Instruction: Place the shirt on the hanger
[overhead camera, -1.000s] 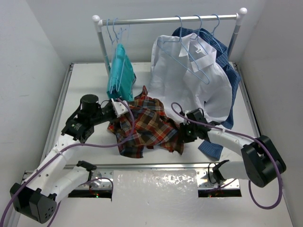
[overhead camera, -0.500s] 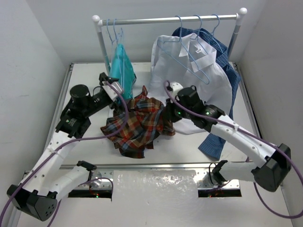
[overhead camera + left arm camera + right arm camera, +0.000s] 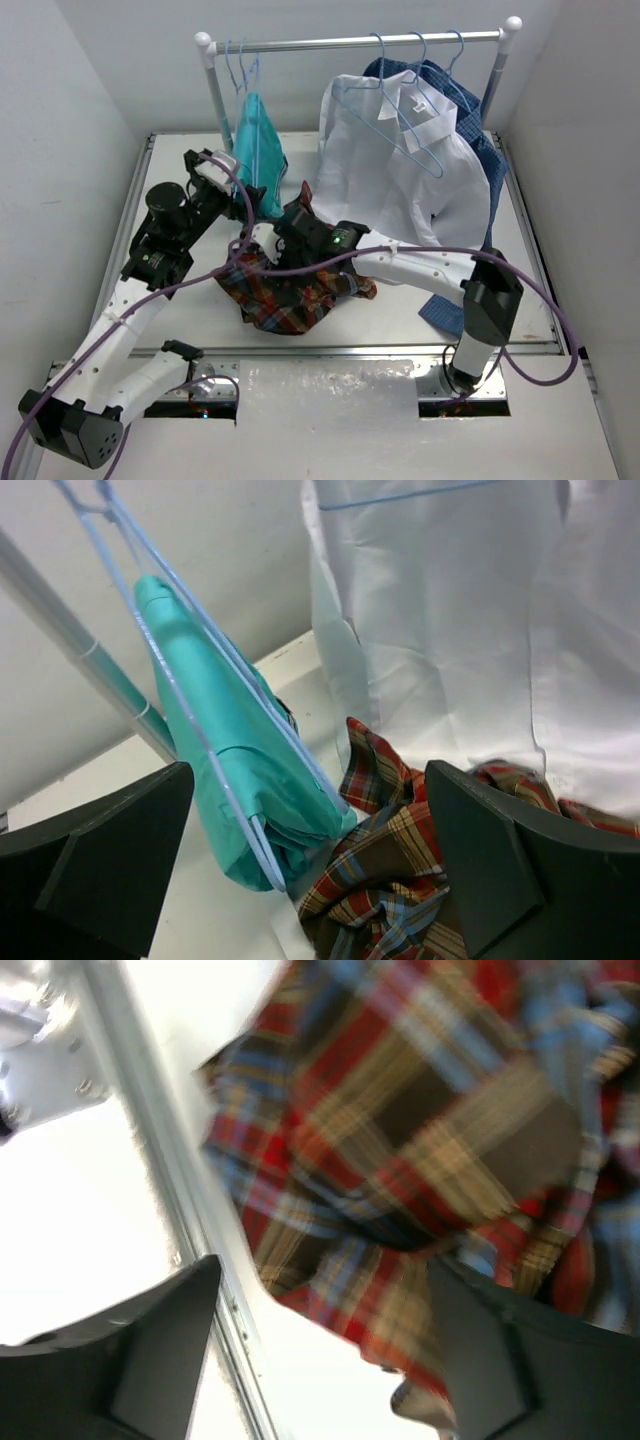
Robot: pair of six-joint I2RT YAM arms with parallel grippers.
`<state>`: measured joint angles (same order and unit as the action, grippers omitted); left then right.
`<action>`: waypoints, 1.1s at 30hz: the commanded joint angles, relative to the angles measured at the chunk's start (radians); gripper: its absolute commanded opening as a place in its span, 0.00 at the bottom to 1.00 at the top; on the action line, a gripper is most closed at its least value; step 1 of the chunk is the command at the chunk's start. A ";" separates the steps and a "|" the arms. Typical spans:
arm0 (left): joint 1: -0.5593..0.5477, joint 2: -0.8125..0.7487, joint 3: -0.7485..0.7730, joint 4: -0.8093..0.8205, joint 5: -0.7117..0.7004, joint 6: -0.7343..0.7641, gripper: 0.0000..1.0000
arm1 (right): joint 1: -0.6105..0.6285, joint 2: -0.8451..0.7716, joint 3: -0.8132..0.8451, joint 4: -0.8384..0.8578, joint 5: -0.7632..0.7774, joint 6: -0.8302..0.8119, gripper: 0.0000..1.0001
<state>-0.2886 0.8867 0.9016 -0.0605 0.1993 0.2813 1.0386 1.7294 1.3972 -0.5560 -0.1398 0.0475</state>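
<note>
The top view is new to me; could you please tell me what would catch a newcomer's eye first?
The plaid shirt lies in a crumpled heap in the middle of the table, with the right arm stretched across it. Behind, a white shirt hangs from the rail, and a teal garment hangs near the rail's left end.

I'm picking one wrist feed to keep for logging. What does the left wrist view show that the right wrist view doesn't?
Only the left wrist view shows the teal garment draped on a pale-blue wire hanger, the rack pole behind it, and the hanging white shirt. Only the right wrist view shows the metal rail along the table's edge, though that view is blurred. Both show the plaid shirt, crumpled on the table.
</note>
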 commanded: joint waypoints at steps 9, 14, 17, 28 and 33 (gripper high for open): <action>0.011 -0.064 -0.061 0.028 -0.051 -0.021 0.94 | -0.054 -0.324 -0.151 0.062 -0.158 -0.245 0.79; 0.011 -0.060 -0.087 0.022 -0.012 -0.002 0.92 | -0.256 -0.477 -0.355 0.126 -0.266 -0.164 0.41; 0.011 -0.043 -0.092 0.005 0.040 0.021 0.89 | -0.382 -0.525 -0.423 0.174 -0.230 -0.164 0.31; -0.055 -0.005 -0.099 -0.018 0.259 0.053 0.81 | -0.600 -0.241 -0.576 0.414 -0.225 -0.029 0.81; -0.184 0.038 -0.110 -0.125 0.203 0.090 0.81 | -0.545 -0.225 -0.586 0.550 -0.288 -0.205 0.81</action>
<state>-0.4366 0.9173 0.8089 -0.1425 0.3805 0.3473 0.4599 1.5219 0.7883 -0.1928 -0.3462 -0.0513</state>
